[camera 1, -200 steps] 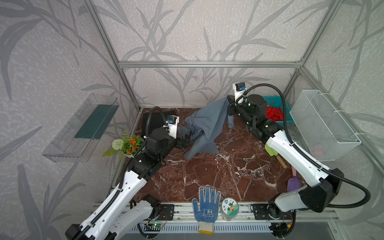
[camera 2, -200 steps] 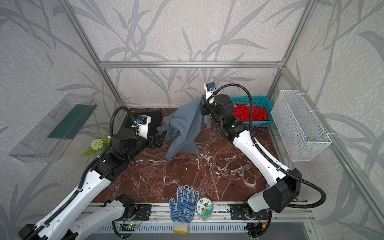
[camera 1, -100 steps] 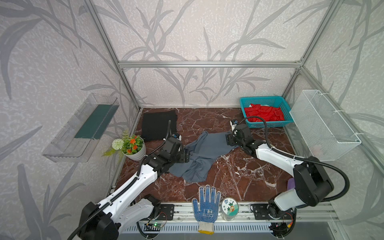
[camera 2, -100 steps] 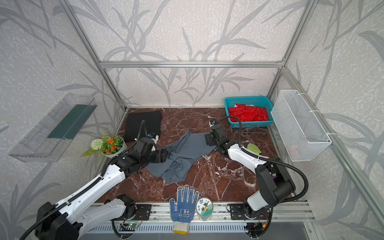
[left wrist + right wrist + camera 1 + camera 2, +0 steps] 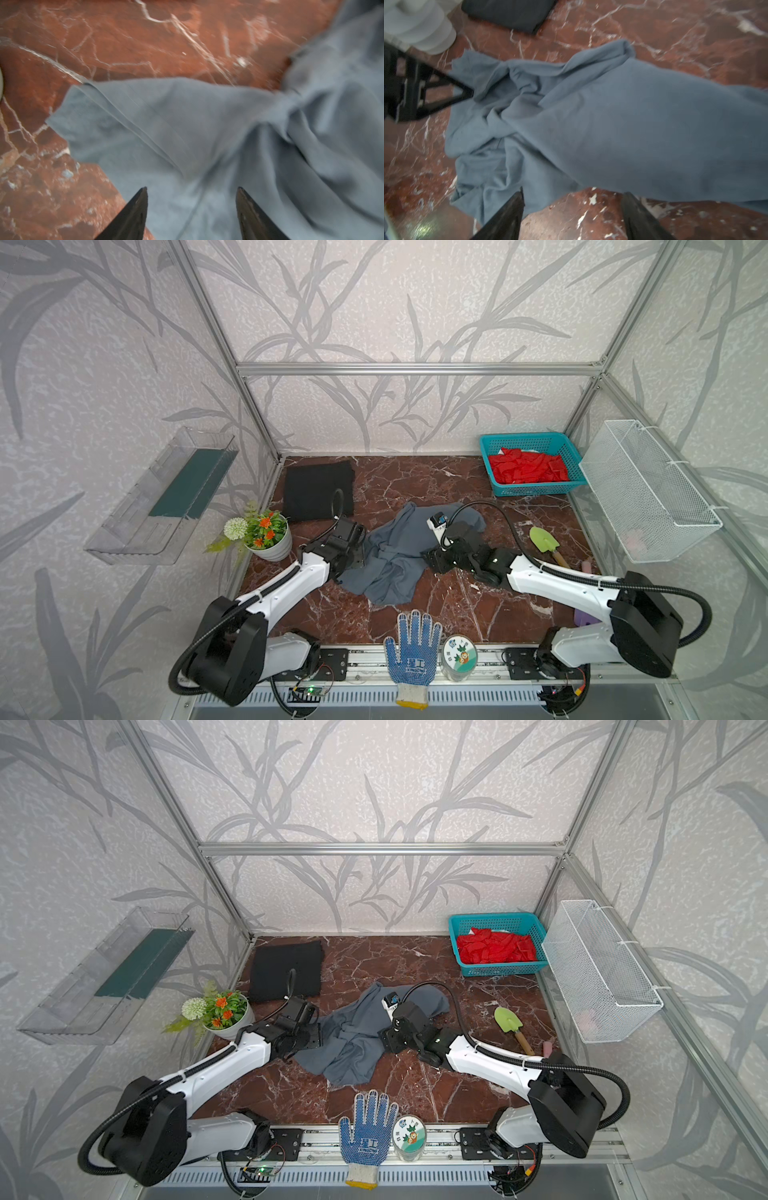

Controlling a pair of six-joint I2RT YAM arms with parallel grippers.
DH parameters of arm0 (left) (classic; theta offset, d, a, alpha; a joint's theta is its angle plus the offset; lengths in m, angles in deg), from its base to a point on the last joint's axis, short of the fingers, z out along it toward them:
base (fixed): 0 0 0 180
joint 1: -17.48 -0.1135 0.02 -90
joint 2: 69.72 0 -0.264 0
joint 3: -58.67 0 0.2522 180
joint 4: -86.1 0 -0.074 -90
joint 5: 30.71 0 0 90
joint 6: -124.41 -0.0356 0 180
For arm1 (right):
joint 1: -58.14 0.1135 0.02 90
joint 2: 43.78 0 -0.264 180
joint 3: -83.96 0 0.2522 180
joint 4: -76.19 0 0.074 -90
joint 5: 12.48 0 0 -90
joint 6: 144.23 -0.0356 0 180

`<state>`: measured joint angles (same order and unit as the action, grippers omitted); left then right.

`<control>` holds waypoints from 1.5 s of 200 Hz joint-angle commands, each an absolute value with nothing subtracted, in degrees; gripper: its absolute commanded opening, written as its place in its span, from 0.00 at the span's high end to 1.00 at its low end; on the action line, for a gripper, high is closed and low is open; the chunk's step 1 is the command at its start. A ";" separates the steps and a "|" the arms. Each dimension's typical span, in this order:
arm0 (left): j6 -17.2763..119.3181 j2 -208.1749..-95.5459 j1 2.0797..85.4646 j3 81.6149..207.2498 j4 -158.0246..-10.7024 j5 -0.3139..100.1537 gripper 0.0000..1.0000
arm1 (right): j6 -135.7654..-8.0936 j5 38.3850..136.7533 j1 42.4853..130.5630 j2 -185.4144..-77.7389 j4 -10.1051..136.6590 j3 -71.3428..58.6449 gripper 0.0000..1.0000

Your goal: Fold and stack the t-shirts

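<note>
The black t-shirt (image 5: 318, 489) lies folded into a flat, squarish packet in the far left corner of the table (image 5: 457, 614), so I judge that half of the folding done. The grey t-shirt (image 5: 395, 568) is not folded at all. It sits rumpled in the middle of the table, well apart from the black one, with deep creases and parts lapped over each other. It still has to be spread flat, folded, and set on the black packet.

The grey heap's long axis runs on a slant, from its far right end towards its near left end. A hemmed flap sticks out at its left side, close to my left tool. I cannot tell which end is the collar and which the bottom hem.

My left gripper (image 5: 191, 188) hangs over the left edge of the grey cloth with its jaws spread and nothing pinched between them. My right gripper (image 5: 573, 192) is at the right edge of the cloth, jaws also spread and empty, with bare table showing between them.
</note>
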<state>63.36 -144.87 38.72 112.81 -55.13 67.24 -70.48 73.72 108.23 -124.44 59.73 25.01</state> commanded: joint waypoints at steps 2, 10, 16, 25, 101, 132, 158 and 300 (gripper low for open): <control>60.86 -149.43 37.45 115.06 -57.26 64.62 0.36 | -74.76 75.52 110.87 -126.57 60.30 26.43 0.26; 60.67 -150.82 37.43 115.32 -58.88 63.93 0.37 | -75.55 75.92 111.43 -127.27 61.75 27.17 0.27; 60.52 -151.78 37.43 115.43 -60.22 63.45 0.39 | -76.03 76.10 111.81 -127.80 62.51 27.76 0.27; 60.51 -153.00 37.47 115.69 -62.11 62.29 0.40 | -76.65 76.11 112.42 -128.51 63.84 28.41 0.27; 62.42 -160.20 38.05 118.13 -61.70 67.29 0.65 | -78.12 78.00 115.08 -138.07 70.48 27.41 0.27; 62.83 -157.45 38.03 118.56 -60.24 69.42 0.93 | -78.07 77.92 115.07 -141.24 69.22 24.97 0.45; 63.07 -152.01 38.01 119.04 -57.43 71.75 1.00 | -77.88 76.22 115.09 -140.85 67.29 24.14 0.96; 59.80 -126.32 37.83 129.50 -46.55 83.09 1.00 | -60.79 59.43 101.51 -102.77 38.51 11.95 1.00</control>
<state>60.94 -127.41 38.04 127.17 -48.18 78.93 -66.87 62.27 103.70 -103.85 45.70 16.82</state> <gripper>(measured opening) 0.048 0.050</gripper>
